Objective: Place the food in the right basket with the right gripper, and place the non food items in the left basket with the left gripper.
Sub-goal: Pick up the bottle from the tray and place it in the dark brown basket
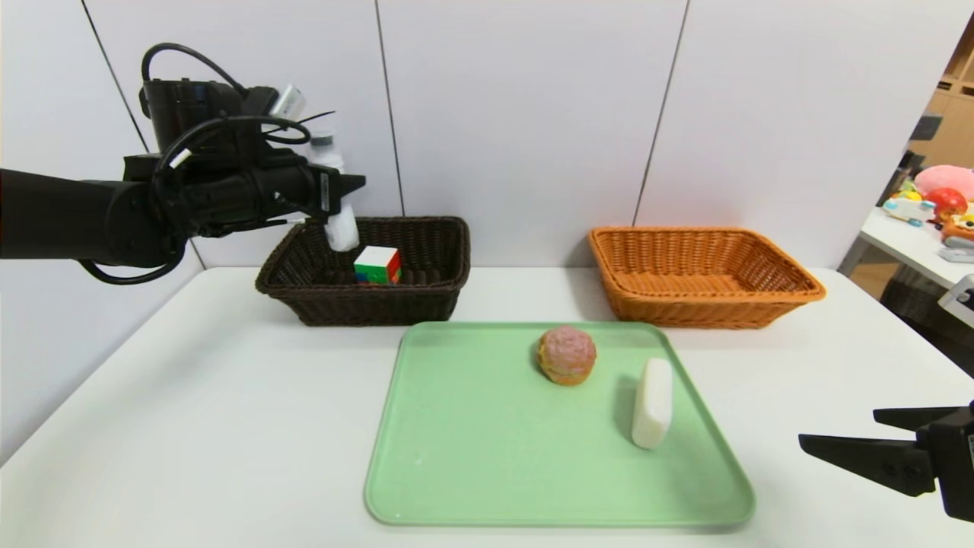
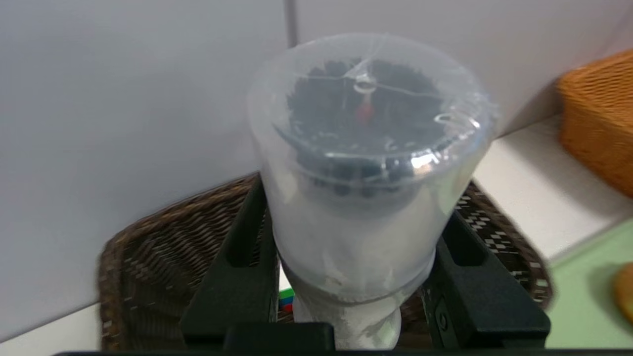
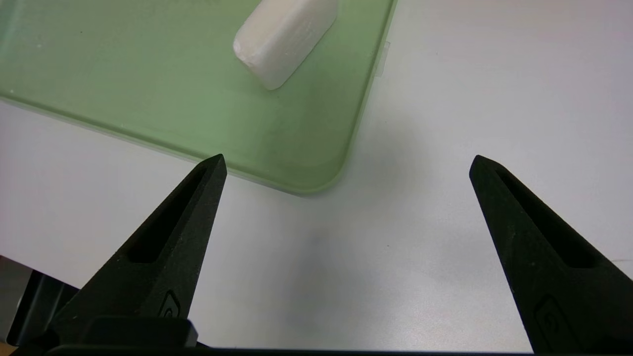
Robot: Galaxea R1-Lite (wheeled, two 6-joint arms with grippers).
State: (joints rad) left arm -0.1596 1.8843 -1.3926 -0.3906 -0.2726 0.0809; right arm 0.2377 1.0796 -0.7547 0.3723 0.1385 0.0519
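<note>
My left gripper (image 1: 344, 199) is shut on a white plastic bottle (image 1: 340, 221), held tilted above the back left part of the dark brown basket (image 1: 434, 285). Seen from the left wrist, the bottle (image 2: 366, 198) fills the space between the black fingers (image 2: 237, 277). A colourful puzzle cube (image 1: 377, 265) lies inside that basket. On the green tray (image 1: 472, 457) rest a round pink-topped bun (image 1: 567, 355) and a white oblong block (image 1: 653, 402). The orange basket (image 1: 704, 278) stands at the back right. My right gripper (image 1: 841, 430) hovers open at the table's right front, off the tray's corner (image 3: 306, 183).
The white block (image 3: 284, 37) shows just beyond the right gripper in its wrist view. A side table with toys (image 1: 940, 205) stands far right, beyond the work table's edge. White wall panels close off the back.
</note>
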